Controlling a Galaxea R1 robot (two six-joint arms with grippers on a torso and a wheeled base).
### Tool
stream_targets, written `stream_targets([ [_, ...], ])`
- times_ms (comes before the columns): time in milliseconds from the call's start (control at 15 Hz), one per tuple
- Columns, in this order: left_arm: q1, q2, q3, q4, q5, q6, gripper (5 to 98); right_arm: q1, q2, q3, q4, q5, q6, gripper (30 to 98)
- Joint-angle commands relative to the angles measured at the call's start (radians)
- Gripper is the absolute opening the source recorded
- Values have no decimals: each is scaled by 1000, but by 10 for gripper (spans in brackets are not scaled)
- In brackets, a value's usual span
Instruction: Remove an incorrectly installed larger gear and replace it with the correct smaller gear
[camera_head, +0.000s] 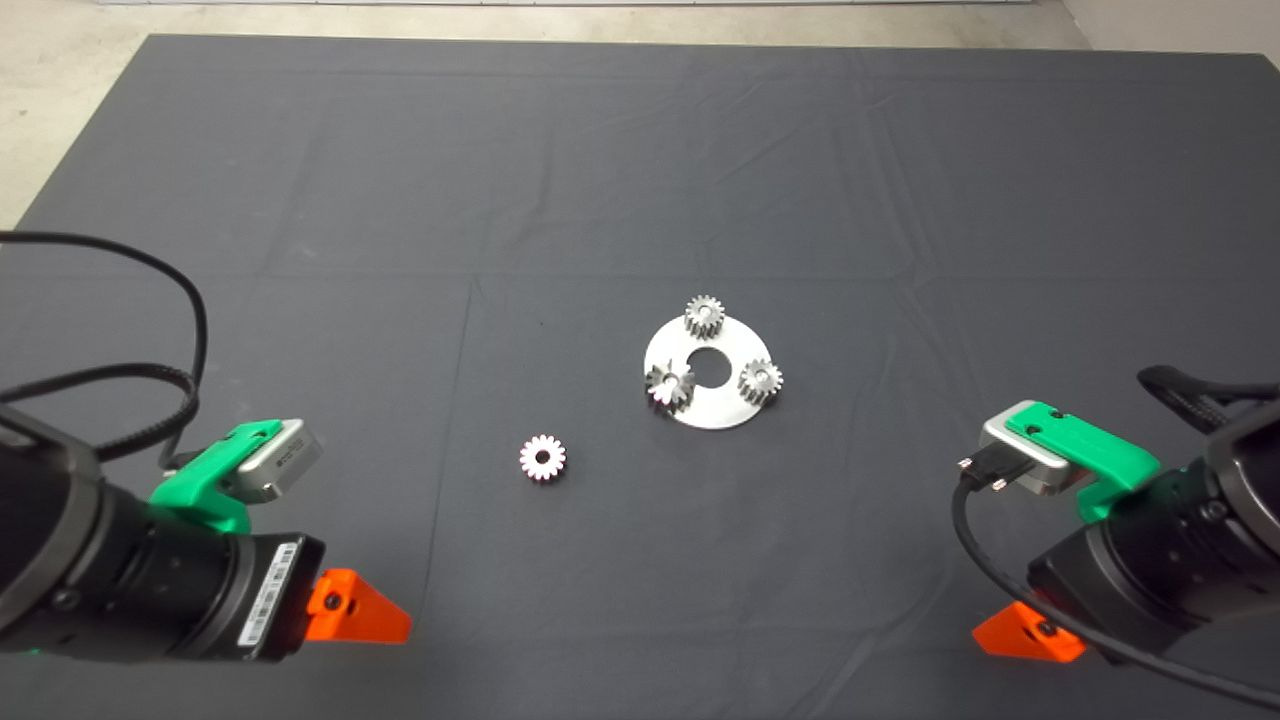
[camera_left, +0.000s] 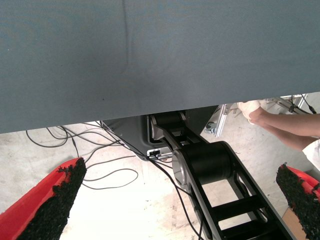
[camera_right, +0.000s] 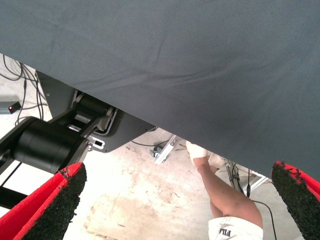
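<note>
A round silver plate (camera_head: 716, 408) lies right of the mat's centre with three gears on it. The larger gear (camera_head: 670, 385), darker with long pointed teeth, sits at the plate's near-left side. Two pale gears stand at the far edge (camera_head: 705, 316) and the right edge (camera_head: 760, 381). The smaller gear (camera_head: 543, 458) lies loose and flat on the mat, to the near left of the plate. My left gripper (camera_left: 175, 200) waits open at the lower left of the mat, holding nothing. At the lower right, my right gripper (camera_right: 172, 200) is open and empty too.
The dark mat (camera_head: 640, 180) is wrinkled, with bare concrete floor beyond its far edge. Both wrist views look under the table edge at cables, the robot's black base (camera_left: 210, 165) and a person's leg (camera_right: 220, 190).
</note>
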Motion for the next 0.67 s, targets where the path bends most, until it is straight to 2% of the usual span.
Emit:
stream_targets([
  [0,-8,0,14,-5,2,-3,981,21,-9,1,30,-33,4,977],
  [133,-8,0,14,-5,2,-3,981,21,-9,1,32,-33,4,977],
  [333,-8,-7,15,-5,3,5,981,21,-51,1,30,-40,4,977],
  [600,-8,-3,12,-5,2,5,981,21,-44,1,32,-42,4,977],
])
